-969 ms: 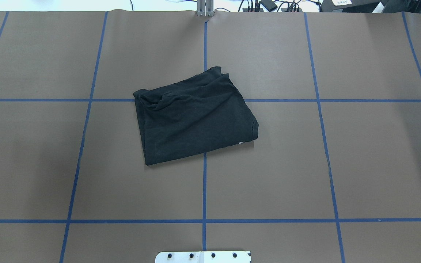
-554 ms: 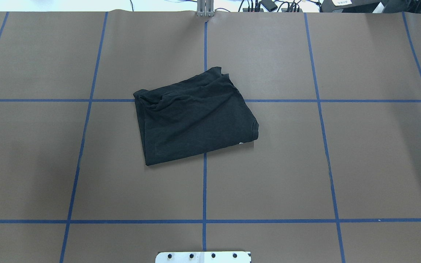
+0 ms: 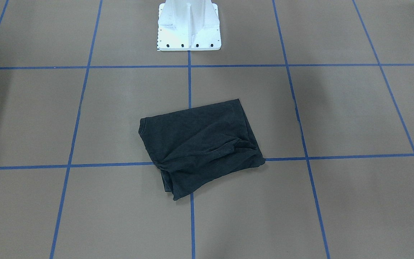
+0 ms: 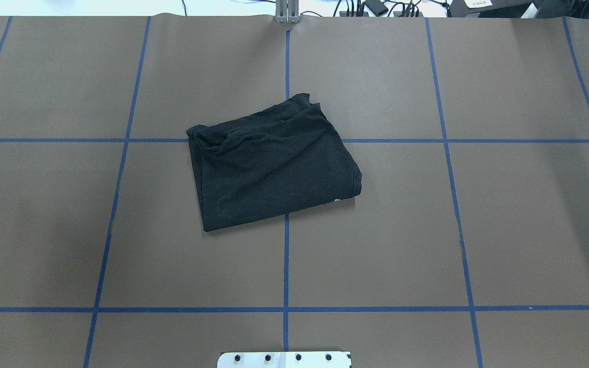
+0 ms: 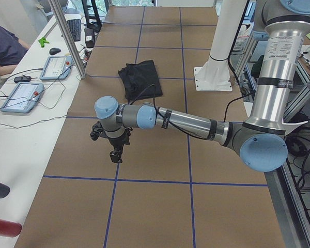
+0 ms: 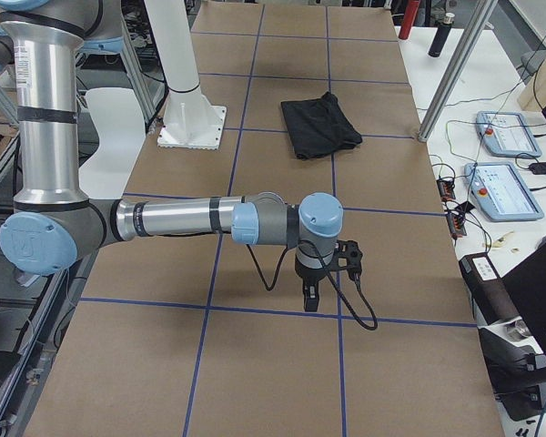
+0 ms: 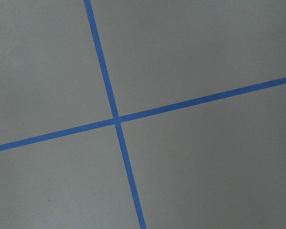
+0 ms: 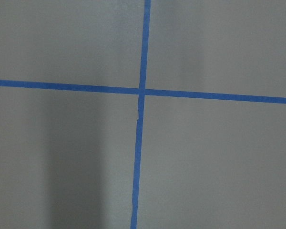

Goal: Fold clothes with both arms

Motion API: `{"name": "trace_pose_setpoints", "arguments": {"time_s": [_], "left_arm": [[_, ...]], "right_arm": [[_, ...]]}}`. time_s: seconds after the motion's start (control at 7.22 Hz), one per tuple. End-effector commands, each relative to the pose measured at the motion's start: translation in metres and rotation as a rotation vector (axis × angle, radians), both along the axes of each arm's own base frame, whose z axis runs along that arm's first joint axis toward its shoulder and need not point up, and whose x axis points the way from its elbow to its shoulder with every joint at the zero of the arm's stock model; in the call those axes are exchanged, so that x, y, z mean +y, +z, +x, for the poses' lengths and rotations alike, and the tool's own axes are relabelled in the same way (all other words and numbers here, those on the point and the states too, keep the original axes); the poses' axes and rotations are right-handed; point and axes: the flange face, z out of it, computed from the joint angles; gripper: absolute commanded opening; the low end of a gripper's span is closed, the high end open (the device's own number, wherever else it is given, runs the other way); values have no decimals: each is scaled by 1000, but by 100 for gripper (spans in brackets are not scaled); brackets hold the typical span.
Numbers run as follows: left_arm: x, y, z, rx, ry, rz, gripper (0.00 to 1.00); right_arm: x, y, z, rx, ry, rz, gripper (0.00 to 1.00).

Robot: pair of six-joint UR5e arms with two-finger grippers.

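**Black fabric T-shirt (image 4: 274, 163) lies folded mid-table, both arms away from it**

I see the shirt folded into a rough rectangle on the brown paper-covered table (image 4: 69, 230). It sits slightly skewed across the centre crossing of the blue tape grid lines (image 4: 286, 266). Its far edge is bunched into wrinkles, and its near edge lies flatter. A small white speck (image 4: 337, 200) shows at the near right corner. Nothing touches the shirt.

The left arm of silver-grey tube with light-blue joint caps (image 5: 186, 121) stretches low over the table toward my left-end camera. Its black left gripper (image 5: 115, 155) points down over bare paper, well apart from the shirt. From that side view alone I cannot tell whether its claw is apart or together. Its wrist camera shows only a blue tape crossing (image 7: 117, 119).

The matching right arm (image 6: 173, 218) reaches out the same way at the other end. The black right gripper (image 6: 311, 299) hangs downward over the paper, and I cannot tell its claw state either. Its wrist camera also shows only a tape crossing (image 8: 141, 90).

The white pedestal base (image 3: 189, 25) stands behind the shirt, on the robot's side. A person's dark sleeve (image 5: 5, 46) shows at the side desk.
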Motion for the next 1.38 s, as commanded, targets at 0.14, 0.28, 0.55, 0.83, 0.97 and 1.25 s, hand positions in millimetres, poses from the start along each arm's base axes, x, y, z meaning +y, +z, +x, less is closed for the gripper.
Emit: {"name": "trace_pose_setpoints", "arguments": {"time_s": [0.14, 0.28, 0.55, 0.83, 0.97, 1.25], "left_arm": [[3, 20, -1, -9, -5, -45, 100], [23, 54, -16, -18, -1, -78, 100], [70, 85, -75, -3, -57, -77, 100], [75, 43, -85, -42, -80, 0, 100], [68, 32, -89, -118, -77, 35, 100], [72, 32, -89, -130, -66, 47, 100]], "right_arm": [[1, 1, 0, 0, -2, 6, 100], [2, 2, 0, 0, -2, 5, 100], [2, -1, 0, -2, 0, 10, 100], [1, -2, 0, -2, 1, 12, 100], [1, -3, 0, -2, 1, 12, 100], [1, -3, -1, -3, 2, 11, 100]]}}
